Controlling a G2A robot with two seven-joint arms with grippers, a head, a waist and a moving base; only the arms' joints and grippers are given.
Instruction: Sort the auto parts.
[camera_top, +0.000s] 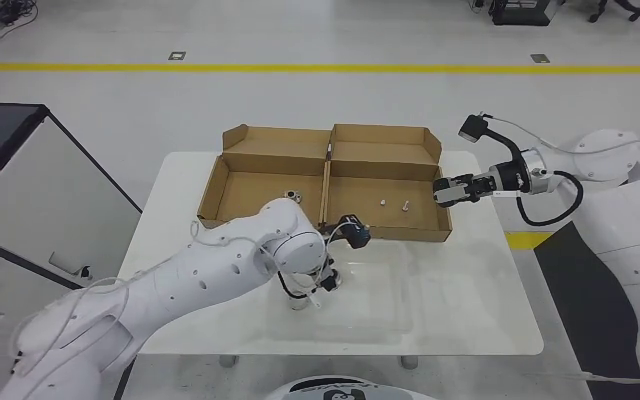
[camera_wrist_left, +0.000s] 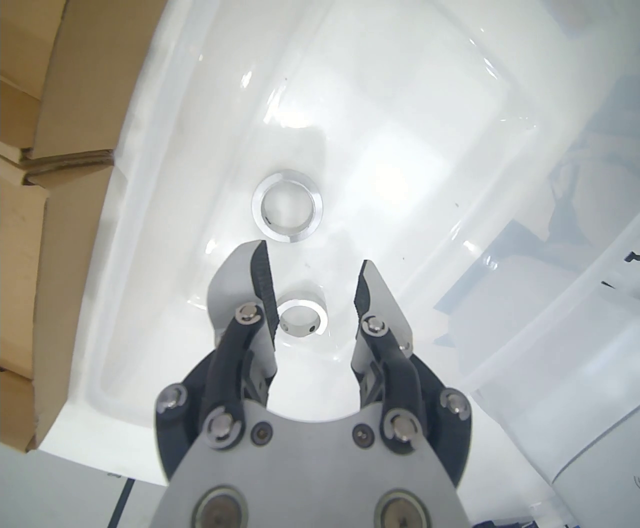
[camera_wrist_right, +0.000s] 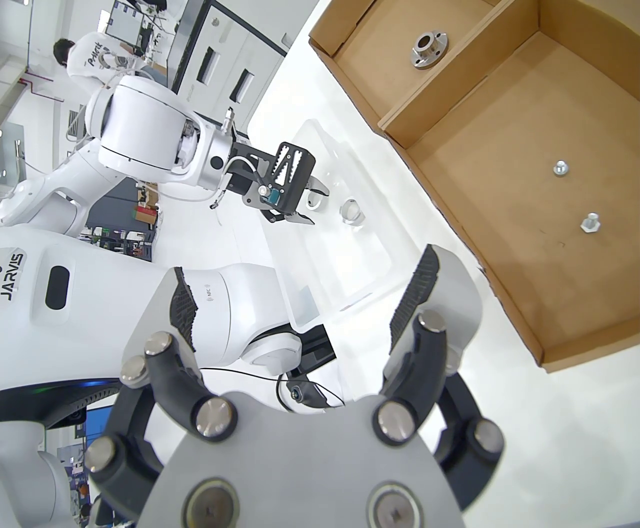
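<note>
left tool (camera_wrist_left: 312, 260): jaws spread, holding nothing, poised over small silver metal ring (camera_wrist_left: 302, 320) in white plastic tray (camera_wrist_left: 450, 150), near side of worktop (camera_top: 490, 280) | right tool (camera_wrist_right: 305, 270): spread, empty | risk: off-centre ring may skid aside on closing

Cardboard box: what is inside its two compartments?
One compartment holds a flanged hub; the other holds two bolts. In the top view the left arm covers part of the hub compartment's floor.

Two rings (camera_wrist_left: 288, 213) in tray (camera_wrist_left: 400, 125); tray before box (camera_top: 385, 236); bolts (camera_top: 405, 205) in right compartment.
</note>
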